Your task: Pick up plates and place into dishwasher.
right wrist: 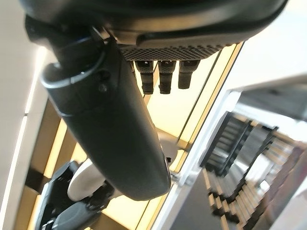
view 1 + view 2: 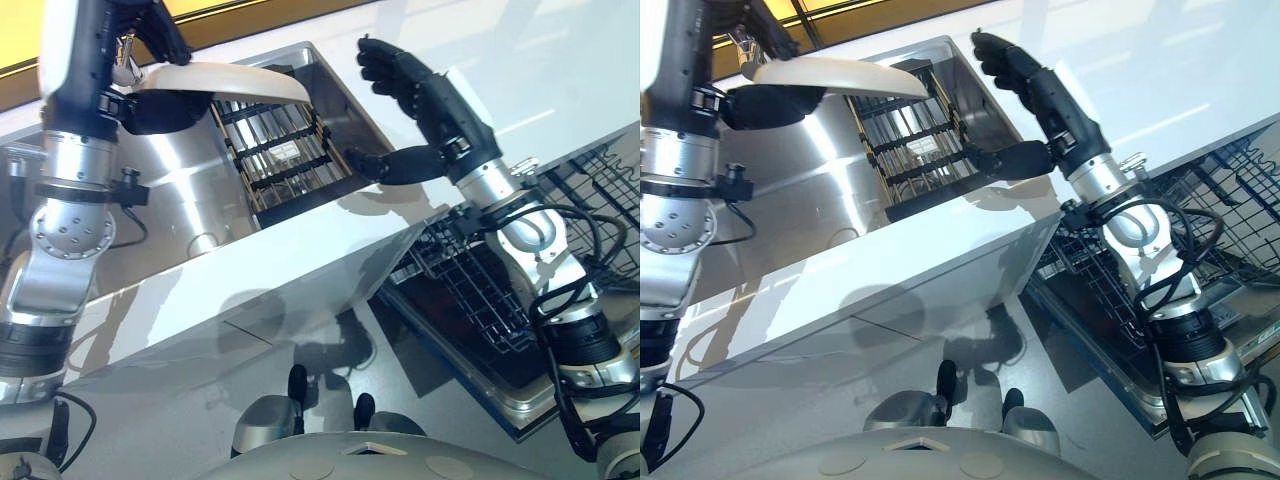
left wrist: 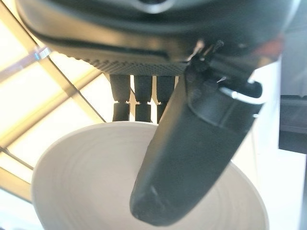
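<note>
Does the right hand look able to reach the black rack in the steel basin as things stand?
Probably yes: the right hand hangs open at the steel basin's rim beside the black rack, nothing between them; the plate sits in the left hand.

One white plate (image 2: pixel 225 80) is held above one stainless steel sink (image 2: pixel 180 200), in which one black dish rack (image 2: pixel 285 150) is set. Two dark robot hands are counted: the left hand (image 2: pixel 150 105), clamped on the plate's rim, and the right hand (image 2: pixel 415 95), raised with fingers relaxed over the sink's far edge. One wire dishwasher basket (image 2: pixel 480 290) is seen pulled out beside one pale countertop (image 2: pixel 520 70).
</note>
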`<state>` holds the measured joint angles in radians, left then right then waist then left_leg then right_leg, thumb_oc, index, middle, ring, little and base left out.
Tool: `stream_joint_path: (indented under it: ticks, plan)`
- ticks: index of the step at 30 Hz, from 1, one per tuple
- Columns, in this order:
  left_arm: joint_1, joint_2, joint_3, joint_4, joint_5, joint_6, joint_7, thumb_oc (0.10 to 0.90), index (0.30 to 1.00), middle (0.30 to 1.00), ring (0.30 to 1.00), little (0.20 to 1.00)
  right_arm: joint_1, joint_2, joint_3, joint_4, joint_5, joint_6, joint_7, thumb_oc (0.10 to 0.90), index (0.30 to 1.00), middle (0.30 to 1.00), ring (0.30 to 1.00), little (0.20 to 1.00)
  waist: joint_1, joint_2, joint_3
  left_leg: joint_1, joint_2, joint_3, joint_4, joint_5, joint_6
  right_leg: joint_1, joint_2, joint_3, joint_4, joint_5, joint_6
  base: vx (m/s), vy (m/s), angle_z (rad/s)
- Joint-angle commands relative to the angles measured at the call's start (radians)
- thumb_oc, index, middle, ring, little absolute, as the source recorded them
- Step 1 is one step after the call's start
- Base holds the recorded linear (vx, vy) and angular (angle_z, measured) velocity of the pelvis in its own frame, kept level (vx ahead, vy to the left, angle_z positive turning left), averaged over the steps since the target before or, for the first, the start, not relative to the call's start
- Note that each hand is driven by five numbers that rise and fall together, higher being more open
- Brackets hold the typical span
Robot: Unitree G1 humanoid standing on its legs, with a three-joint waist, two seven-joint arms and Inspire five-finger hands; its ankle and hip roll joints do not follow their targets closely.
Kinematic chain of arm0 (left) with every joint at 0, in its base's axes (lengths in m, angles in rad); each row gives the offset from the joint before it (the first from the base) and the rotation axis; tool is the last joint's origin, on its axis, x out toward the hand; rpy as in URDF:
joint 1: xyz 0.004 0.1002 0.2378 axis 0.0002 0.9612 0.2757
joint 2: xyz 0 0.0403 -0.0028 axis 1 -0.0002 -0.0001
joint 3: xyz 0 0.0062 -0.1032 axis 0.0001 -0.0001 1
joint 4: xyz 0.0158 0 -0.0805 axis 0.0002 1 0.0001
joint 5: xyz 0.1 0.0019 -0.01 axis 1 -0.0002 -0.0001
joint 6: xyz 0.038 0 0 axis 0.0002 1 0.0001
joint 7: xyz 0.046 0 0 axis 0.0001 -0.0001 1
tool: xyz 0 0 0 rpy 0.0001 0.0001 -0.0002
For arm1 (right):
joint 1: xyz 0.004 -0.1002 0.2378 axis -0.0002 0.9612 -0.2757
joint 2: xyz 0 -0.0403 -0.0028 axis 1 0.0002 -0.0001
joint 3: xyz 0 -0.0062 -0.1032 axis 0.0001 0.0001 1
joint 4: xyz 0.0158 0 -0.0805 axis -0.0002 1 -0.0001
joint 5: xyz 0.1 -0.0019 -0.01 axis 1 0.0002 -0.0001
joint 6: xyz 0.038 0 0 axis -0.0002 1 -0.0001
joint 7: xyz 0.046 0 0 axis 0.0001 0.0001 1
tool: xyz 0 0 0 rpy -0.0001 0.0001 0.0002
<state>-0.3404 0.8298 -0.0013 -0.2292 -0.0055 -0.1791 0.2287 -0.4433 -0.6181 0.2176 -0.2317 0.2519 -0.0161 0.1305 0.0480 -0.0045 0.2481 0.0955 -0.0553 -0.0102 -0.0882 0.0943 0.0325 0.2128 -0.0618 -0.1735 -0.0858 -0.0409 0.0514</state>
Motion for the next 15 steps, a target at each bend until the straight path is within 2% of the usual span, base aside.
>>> stream_joint_path:
  ticks: [1,5,10,11,12,13,15]
  plan:
    - [-0.121,-0.026,-0.037,0.004,0.005,-0.058,0.025,0.100,0.300,0.300,0.300,0.200,-0.123,0.046,0.038,-0.034,0.008,-0.059,-0.066,0.800,0.900,0.900,0.900,0.900,-0.011,0.009,-0.187,0.036,-0.033,0.057,0.024,-0.134,-0.026,-0.098,0.044,-0.013,0.104,-0.020,0.019,0.00,0.000,0.00]
    - [-0.148,-0.087,-0.110,0.008,-0.033,-0.052,0.009,0.100,0.300,0.300,0.300,0.200,-0.160,0.100,0.087,-0.013,-0.014,-0.049,-0.116,0.800,0.900,0.900,0.900,0.900,-0.011,0.010,-0.187,0.039,-0.030,0.062,0.029,-0.136,-0.025,-0.092,0.045,-0.015,0.102,-0.021,0.015,0.01,-0.004,0.00]
    - [-0.156,-0.145,-0.157,-0.004,-0.077,-0.048,-0.022,0.100,0.300,0.300,0.300,0.200,-0.175,0.137,0.111,-0.003,-0.046,-0.037,-0.147,0.800,0.900,0.900,0.900,0.900,-0.014,0.010,-0.187,0.043,-0.029,0.066,0.030,-0.139,-0.023,-0.089,0.047,-0.013,0.099,-0.019,0.013,0.01,-0.003,0.00]
    - [-0.157,-0.150,-0.163,-0.007,-0.075,-0.046,-0.024,0.100,0.300,0.300,0.300,0.200,-0.175,0.139,0.114,-0.002,-0.051,-0.037,-0.156,0.682,0.799,0.799,0.799,0.782,-0.015,0.010,-0.187,0.043,-0.028,0.066,0.030,-0.139,-0.023,-0.089,0.047,-0.013,0.099,-0.019,0.013,0.00,0.000,0.00]
    - [-0.158,-0.159,-0.172,-0.009,-0.080,-0.046,-0.028,0.100,0.300,0.300,0.300,0.200,-0.174,0.142,0.115,-0.001,-0.055,-0.036,-0.169,0.196,0.382,0.382,0.382,0.296,-0.016,0.010,-0.186,0.044,-0.029,0.066,0.030,-0.139,-0.022,-0.088,0.047,-0.012,0.099,-0.019,0.012,0.00,0.000,0.00]
    - [-0.161,-0.166,-0.178,-0.009,-0.079,-0.044,-0.032,0.100,0.300,0.300,0.300,0.200,-0.176,0.146,0.117,0.004,-0.060,-0.038,-0.183,0.100,0.300,0.300,0.300,0.200,-0.016,0.009,-0.185,0.046,-0.029,0.067,0.030,-0.140,-0.022,-0.086,0.048,-0.012,0.098,-0.019,0.012,0.00,0.000,0.00]
    - [-0.167,-0.178,-0.192,-0.011,-0.073,-0.041,-0.034,0.100,0.300,0.300,0.300,0.200,-0.180,0.153,0.114,0.014,-0.089,-0.046,-0.205,0.100,0.300,0.300,0.300,0.200,-0.019,0.010,-0.184,0.047,-0.029,0.069,0.030,-0.140,-0.021,-0.086,0.049,-0.010,0.098,-0.018,0.012,0.00,0.000,0.00]
